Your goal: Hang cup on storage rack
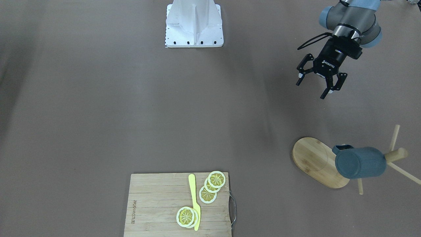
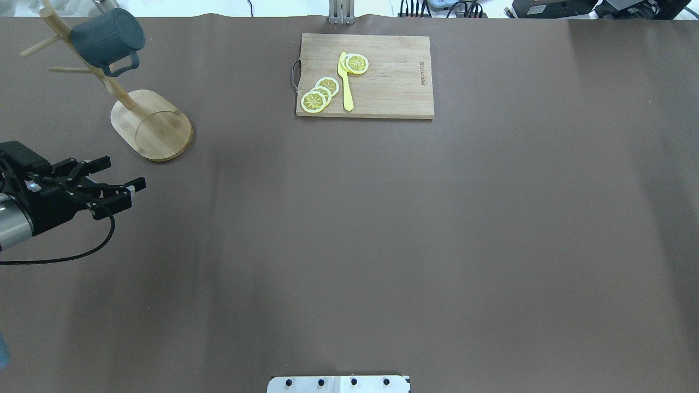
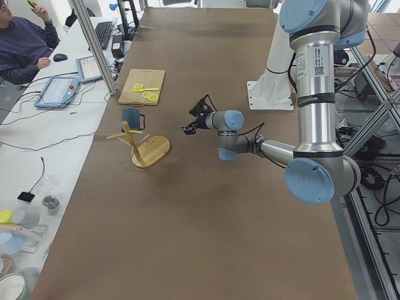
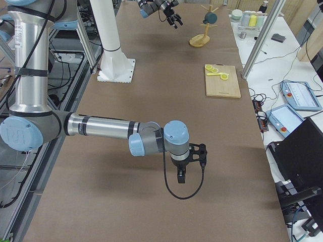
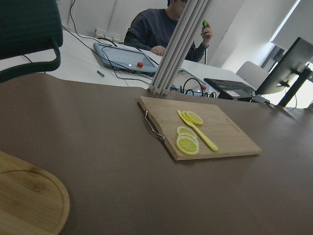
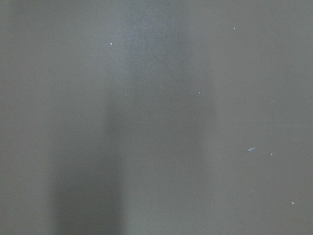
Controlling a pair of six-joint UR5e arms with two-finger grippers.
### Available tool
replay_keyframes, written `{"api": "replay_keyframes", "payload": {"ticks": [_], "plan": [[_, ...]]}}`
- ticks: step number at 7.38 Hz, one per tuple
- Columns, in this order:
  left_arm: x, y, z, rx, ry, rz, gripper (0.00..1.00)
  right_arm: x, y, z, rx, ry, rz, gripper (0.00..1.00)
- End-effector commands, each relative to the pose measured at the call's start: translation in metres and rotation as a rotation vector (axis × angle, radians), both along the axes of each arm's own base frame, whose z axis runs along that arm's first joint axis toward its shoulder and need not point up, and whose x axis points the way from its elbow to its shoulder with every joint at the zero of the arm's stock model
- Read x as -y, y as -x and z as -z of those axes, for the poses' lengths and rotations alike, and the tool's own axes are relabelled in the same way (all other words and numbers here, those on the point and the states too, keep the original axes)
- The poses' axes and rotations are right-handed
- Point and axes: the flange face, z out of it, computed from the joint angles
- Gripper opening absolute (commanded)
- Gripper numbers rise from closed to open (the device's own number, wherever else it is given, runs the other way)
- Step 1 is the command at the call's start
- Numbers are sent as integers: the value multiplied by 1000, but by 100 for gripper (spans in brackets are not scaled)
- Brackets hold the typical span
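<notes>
The dark teal-blue cup (image 1: 360, 163) sits mouth-first over a peg of the bamboo storage rack (image 1: 312, 158), bottom facing outward. Cup (image 2: 106, 37) and rack (image 2: 158, 128) stand at the far left of the overhead view. My left gripper (image 1: 312, 89) is open and empty, in the air on the robot's side of the rack, clear of it; it also shows in the overhead view (image 2: 123, 172). My right gripper (image 4: 182, 176) shows only in the exterior right view, low over the table, far from the rack; I cannot tell whether it is open or shut.
A slatted cutting board (image 2: 393, 76) with lemon slices (image 2: 319, 95) and a yellow knife (image 2: 345, 82) lies at the far middle edge. The white robot base (image 1: 194, 23) stands at the near edge. A seated operator (image 3: 25, 44) is beyond the table's far side.
</notes>
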Motion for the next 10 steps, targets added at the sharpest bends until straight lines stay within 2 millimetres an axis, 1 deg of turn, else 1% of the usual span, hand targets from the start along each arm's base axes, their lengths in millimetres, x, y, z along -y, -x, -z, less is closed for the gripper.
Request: {"api": "replay_keyframes", "payload": {"ticks": [1, 2, 3, 4, 5, 6, 7, 8, 9, 10], "plan": [[19, 29, -20, 328, -30, 28, 99, 0, 0, 0, 0, 2, -1, 100], [34, 49, -29, 476, -25, 46, 99, 0, 0, 0, 0, 2, 0, 100], [46, 80, -52, 638, 2, 61, 99, 0, 0, 0, 0, 2, 0, 100], [57, 114, -67, 764, 21, 75, 99, 0, 0, 0, 2, 2, -1, 100], [65, 136, -78, 852, 60, 73, 99, 0, 0, 0, 2, 2, -1, 100], [70, 153, -88, 879, 133, 54, 99, 0, 0, 0, 2, 0, -1, 100], [82, 190, -95, 814, 286, -28, 99, 0, 0, 0, 0, 2, 0, 100], [92, 240, -92, 643, 424, -111, 99, 0, 0, 0, 0, 2, 0, 100], [87, 283, -105, 535, 576, -143, 99, 0, 0, -1, 0, 3, 0, 100], [84, 306, -114, 505, 692, -135, 99, 0, 0, -2, 0, 5, -1, 100]]}}
